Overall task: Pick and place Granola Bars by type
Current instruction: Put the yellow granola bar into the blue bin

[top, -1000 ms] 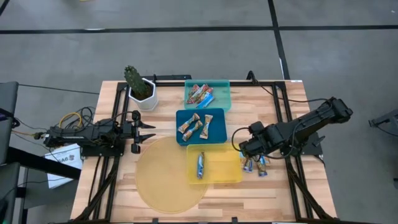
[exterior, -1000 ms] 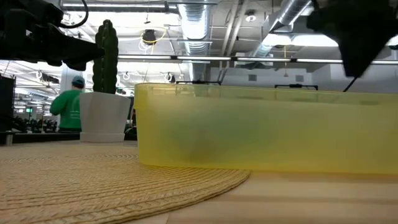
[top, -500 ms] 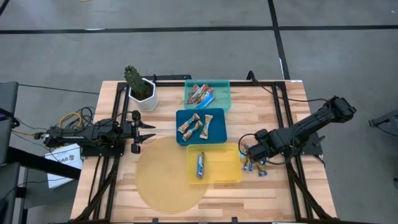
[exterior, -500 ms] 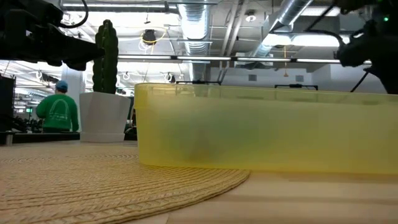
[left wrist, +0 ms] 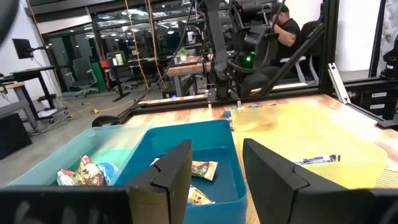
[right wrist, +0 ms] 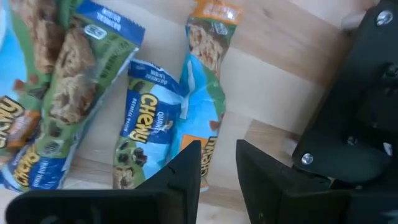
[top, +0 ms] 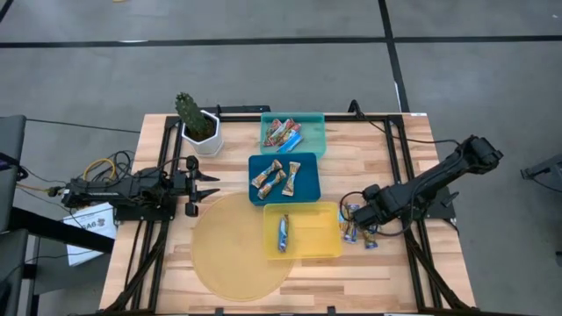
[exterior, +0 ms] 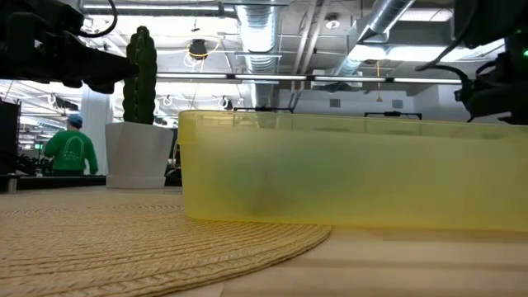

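Observation:
Four loose granola bars (top: pixel 360 230) with blue wrappers lie on the wood just right of the yellow tray (top: pixel 327 235). My right gripper (top: pixel 355 216) points down over them, open. In the right wrist view its gap (right wrist: pixel 217 163) stands over the lower end of one bar (right wrist: pixel 202 81), and three more bars (right wrist: pixel 146 130) (right wrist: pixel 68 93) lie beside it. The yellow tray holds one blue bar (top: pixel 283 233). The blue tray (top: pixel 307 186) holds tan bars and the teal tray (top: pixel 314 132) holds red-multicolour bars. My left gripper (top: pixel 207 186) waits open at the table's left.
A potted cactus (top: pixel 198 123) stands at the far left. A round woven mat (top: pixel 230 250) lies under the yellow tray's left part. Black frame rails (top: pixel 406 175) run along the table's sides. A person in green (exterior: pixel 70 148) is far off in the room.
My right gripper has come down and moved toward the table's right and near edges, from beside the yellow tray's far right corner to just above the loose bars. It has tipped to point more steeply down. The bars have not moved.

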`<state>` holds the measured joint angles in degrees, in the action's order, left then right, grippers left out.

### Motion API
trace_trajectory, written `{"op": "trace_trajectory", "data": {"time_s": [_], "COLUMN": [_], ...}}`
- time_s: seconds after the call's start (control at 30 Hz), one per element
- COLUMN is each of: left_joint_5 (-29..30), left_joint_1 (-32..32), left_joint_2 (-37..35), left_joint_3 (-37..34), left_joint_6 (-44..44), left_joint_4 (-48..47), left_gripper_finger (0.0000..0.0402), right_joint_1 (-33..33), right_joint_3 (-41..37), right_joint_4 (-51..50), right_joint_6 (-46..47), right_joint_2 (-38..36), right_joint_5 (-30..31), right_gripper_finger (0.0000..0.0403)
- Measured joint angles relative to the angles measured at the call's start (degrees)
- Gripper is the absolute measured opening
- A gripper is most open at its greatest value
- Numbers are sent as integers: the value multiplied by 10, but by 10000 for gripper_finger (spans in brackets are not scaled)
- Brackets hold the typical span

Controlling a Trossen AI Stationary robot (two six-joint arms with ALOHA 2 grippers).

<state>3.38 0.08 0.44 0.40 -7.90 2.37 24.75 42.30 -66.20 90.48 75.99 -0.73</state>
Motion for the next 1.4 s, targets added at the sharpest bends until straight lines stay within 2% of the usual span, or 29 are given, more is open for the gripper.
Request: {"op": "trace_trajectory", "data": {"time_s": [0.13,0.4,0.6,0.77,1.1,1.23,1.4], "left_joint_5": [0,0,0,0,0,0,0], "left_joint_1": [0,0,0,0,0,0,0], "left_joint_2": [0,0,0,0,0,0,0], "left_joint_3": [0,0,0,0,0,0,0], "left_joint_6": [4,3,4,3,4,2,1], "left_joint_4": [0,0,0,0,0,0,0], "left_gripper_finger": [137,137,137,137,137,137,137], "right_joint_1": [0,0,0,-1,-1,-1,-1], "right_joint_3": [-26,-65,-82,-102,-112,-113,-113], "right_joint_4": [36,86,114,143,177,178,180], "right_joint_6": [-8,-5,-8,-9,-5,-5,8], "right_joint_2": [0,0,0,0,-2,-1,-1], "right_joint_5": [-10,-11,-8,-8,-7,-7,-6], "right_gripper_finger": [121,206,221,191,70,50,47]}}
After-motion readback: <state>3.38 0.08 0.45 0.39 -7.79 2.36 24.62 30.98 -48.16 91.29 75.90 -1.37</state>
